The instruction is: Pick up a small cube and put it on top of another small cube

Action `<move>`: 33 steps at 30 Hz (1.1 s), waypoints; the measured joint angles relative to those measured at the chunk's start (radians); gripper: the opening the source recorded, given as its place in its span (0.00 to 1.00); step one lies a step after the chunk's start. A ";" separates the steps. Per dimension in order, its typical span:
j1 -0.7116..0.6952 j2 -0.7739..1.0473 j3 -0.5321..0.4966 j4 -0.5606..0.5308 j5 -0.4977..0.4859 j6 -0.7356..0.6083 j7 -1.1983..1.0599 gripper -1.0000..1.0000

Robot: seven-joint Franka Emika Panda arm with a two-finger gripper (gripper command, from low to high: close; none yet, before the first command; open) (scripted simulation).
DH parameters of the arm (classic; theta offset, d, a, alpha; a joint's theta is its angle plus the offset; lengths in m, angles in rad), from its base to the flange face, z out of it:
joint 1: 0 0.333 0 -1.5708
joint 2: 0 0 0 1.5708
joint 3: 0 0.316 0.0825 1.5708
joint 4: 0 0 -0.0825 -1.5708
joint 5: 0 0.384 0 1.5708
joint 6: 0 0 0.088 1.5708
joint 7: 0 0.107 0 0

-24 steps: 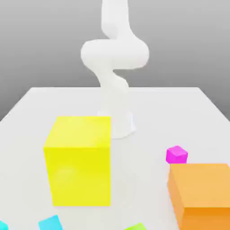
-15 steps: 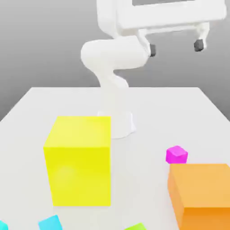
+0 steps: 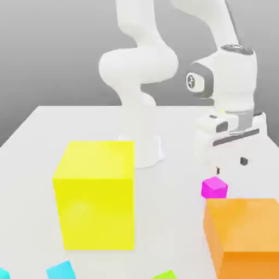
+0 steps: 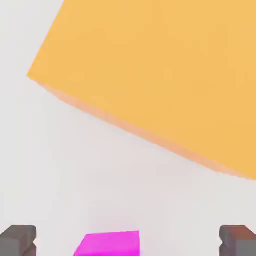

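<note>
- Nearest in the exterior view, the big orange cube [image 3: 245, 234] stands just beside the target — a wall to stay clear of when the hand comes down.
- Just behind it, the small magenta cube [image 3: 214, 187] sits on the white counter [image 3: 43, 136], apart from the orange block but close to it.
- The hand [image 3: 231, 165] hangs directly above the magenta cube, pointing down; in the hand view the cube [image 4: 107, 244] lies between the two dark fingertips [image 4: 19, 240], roughly centred.
- The hand is at its widest and holds nothing — neither finger touches the cube.
- To do this step well, the arm should probably drop straight down, keep the cube centred, and close only once the pads flank its sides; any drift toward the orange cube risks a finger knocking into it.
- Farther back, the big yellow cube [image 3: 95, 193] is well apart and seems no obstacle.
</note>
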 joint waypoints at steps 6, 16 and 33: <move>0.035 0.188 -0.090 0.008 -0.253 0.150 0.174 0.50; 0.287 0.339 -0.366 0.031 -0.368 0.279 0.266 0.00; 0.148 0.073 -0.245 0.075 -0.295 0.009 0.134 0.00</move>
